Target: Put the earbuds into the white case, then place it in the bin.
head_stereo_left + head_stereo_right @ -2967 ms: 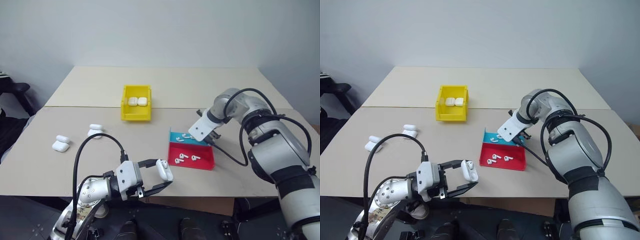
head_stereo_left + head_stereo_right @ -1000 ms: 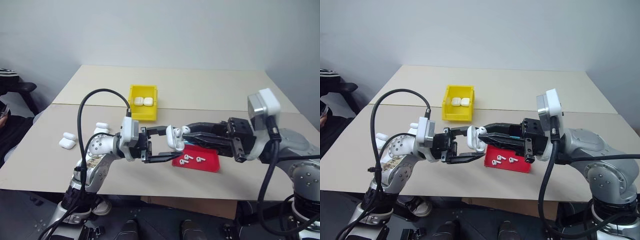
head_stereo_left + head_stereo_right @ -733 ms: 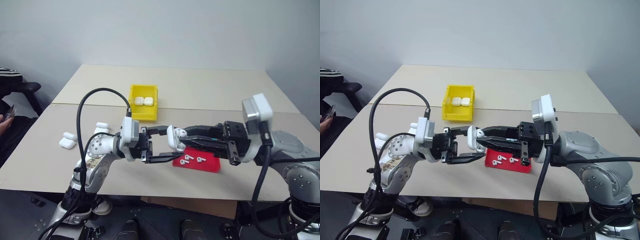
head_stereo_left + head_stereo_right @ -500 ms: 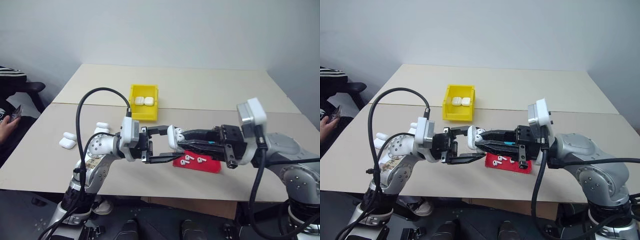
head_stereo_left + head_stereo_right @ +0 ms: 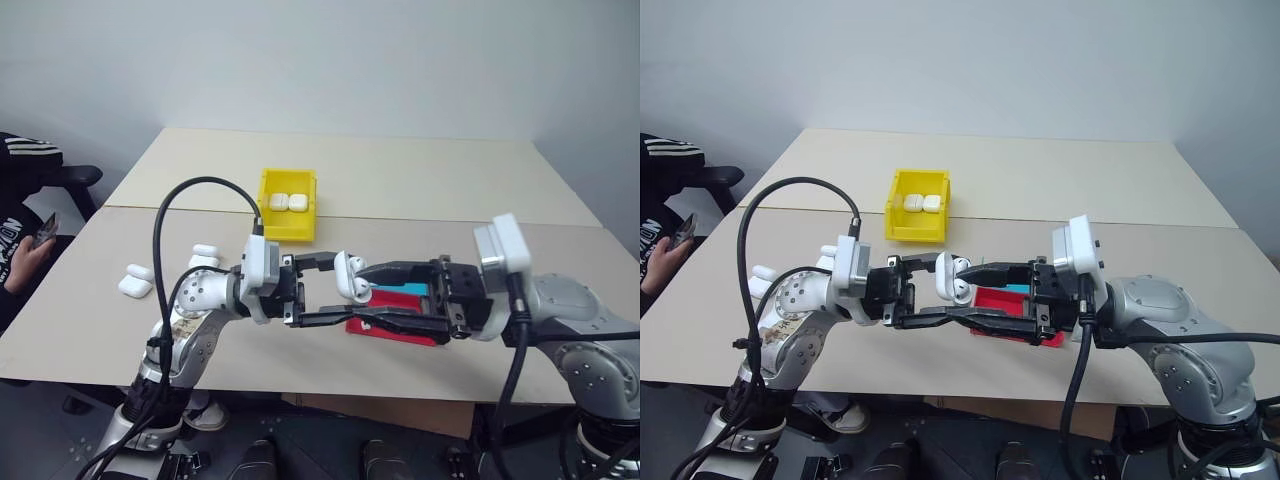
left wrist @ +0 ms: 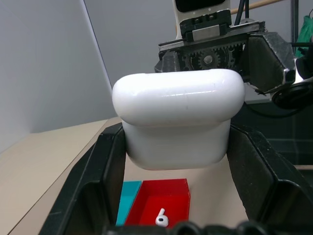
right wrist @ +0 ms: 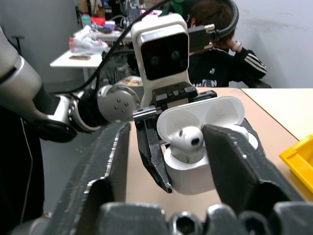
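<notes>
Beige tabletop (image 5: 420, 190) fills the scene under a plain pale wall, and we hold both arms up above its near edge. Our left gripper (image 5: 322, 290) pinches the white case (image 5: 349, 275) between its two black fingers, lifted off the table with its lid flipped open. Our right gripper (image 5: 372, 292) faces it from the other side, fingers spread apart, one at the open case and one below it, holding nothing that we can see. From the head we make out little inside the case; the right wrist view looks straight into it and shows one earbud (image 7: 187, 142) seated in a well, with a person in a dark jacket (image 7: 220, 54) seated in front of a cluttered room. The left wrist view shows the case's smooth closed back (image 6: 178, 117) clamped between our fingers, and below it the red-and-teal tray (image 6: 164, 200) with a loose earbud (image 6: 160, 218) lying in it. Farther back on the table sits the yellow bin (image 5: 287, 203), with two more white cases (image 5: 288, 201) inside. Other spare cases (image 5: 135, 281) lie on the table at our left.
</notes>
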Available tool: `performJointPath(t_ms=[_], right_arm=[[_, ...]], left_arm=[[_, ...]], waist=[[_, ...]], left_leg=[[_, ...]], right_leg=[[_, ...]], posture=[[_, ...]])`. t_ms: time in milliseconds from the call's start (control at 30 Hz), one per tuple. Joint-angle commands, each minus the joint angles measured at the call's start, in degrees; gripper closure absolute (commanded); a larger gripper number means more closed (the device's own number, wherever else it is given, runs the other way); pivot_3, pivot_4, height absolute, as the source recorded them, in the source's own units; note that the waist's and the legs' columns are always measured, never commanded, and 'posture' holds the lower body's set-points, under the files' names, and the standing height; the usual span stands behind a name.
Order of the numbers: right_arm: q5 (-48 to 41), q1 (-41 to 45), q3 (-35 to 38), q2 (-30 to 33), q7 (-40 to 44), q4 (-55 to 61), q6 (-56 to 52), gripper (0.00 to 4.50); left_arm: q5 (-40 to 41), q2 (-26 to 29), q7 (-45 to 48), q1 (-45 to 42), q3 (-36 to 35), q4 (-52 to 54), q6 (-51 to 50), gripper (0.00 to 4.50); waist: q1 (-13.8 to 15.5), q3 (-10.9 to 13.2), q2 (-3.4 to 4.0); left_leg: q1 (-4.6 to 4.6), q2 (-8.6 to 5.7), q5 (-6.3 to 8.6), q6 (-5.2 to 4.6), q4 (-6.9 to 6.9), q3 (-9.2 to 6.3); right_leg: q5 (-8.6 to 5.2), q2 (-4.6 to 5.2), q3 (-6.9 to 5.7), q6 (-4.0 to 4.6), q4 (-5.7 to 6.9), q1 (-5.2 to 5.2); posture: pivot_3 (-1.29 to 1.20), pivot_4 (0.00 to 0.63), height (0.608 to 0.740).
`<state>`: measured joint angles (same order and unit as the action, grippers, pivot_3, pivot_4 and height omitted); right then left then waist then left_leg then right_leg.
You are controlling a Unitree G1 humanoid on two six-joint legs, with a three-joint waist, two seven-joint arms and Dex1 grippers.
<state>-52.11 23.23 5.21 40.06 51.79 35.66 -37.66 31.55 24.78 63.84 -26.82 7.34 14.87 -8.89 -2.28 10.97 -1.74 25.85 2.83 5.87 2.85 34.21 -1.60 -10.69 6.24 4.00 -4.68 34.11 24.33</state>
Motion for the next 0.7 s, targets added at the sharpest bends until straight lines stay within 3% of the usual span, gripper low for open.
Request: performJointPath(t_ms=[33,300,467,567,700], right_arm=[[0.3,0.4,0.7,0.3,-0.1,0.1,1.3,1.84],[-1.3,0.1,6.6,2.1,3.7,-1.1,4.6,1.84],[-2.8,4.5,8.8,5.3,4.2,-4.1,3.1,1.84],[-5.2,11.0,7.1,7.4,4.2,-5.4,-0.2,2.41],[-3.2,19.3,1.3,8.5,3.3,-5.9,-3.7,3.87]], left_arm=[[0.4,-0.2,0.2,-0.6,-0.8,1.2,1.0,1.70],[-0.6,0.0,0.7,-0.2,-0.6,-0.1,2.0,1.70],[-1.9,-0.4,1.7,-0.4,0.2,-2.0,3.2,1.70],[-3.2,-0.5,2.1,-1.8,1.1,-3.6,2.8,1.70],[-4.5,-1.2,2.6,-3.0,2.0,-5.3,3.4,1.70]], waist=[[0.0,0.0,0.00],[0.1,0.0,0.00],[0.1,0.0,0.00],[-0.1,0.0,0.01],[-0.2,0.0,0.01]], left_leg=[[0.00,0.00,0.00,0.00,0.00,0.00],[0.01,0.00,0.00,0.00,0.01,0.01],[0.03,0.00,0.00,0.00,0.01,0.01],[0.02,0.00,0.00,0.00,0.01,0.02],[0.02,0.00,0.00,0.00,0.01,0.01]], right_leg=[[0.00,0.00,0.00,0.00,-0.01,-0.01],[0.00,0.00,0.00,0.00,-0.03,-0.02],[0.00,0.00,0.00,0.00,-0.03,-0.01],[0.00,0.00,0.00,0.00,-0.02,0.03],[0.00,0.00,0.00,0.00,-0.02,0.01]], posture=[[0.00,0.150,0.740],[0.00,0.150,0.740],[0.00,0.150,0.740],[0.00,0.150,0.740],[0.00,0.150,0.740]])
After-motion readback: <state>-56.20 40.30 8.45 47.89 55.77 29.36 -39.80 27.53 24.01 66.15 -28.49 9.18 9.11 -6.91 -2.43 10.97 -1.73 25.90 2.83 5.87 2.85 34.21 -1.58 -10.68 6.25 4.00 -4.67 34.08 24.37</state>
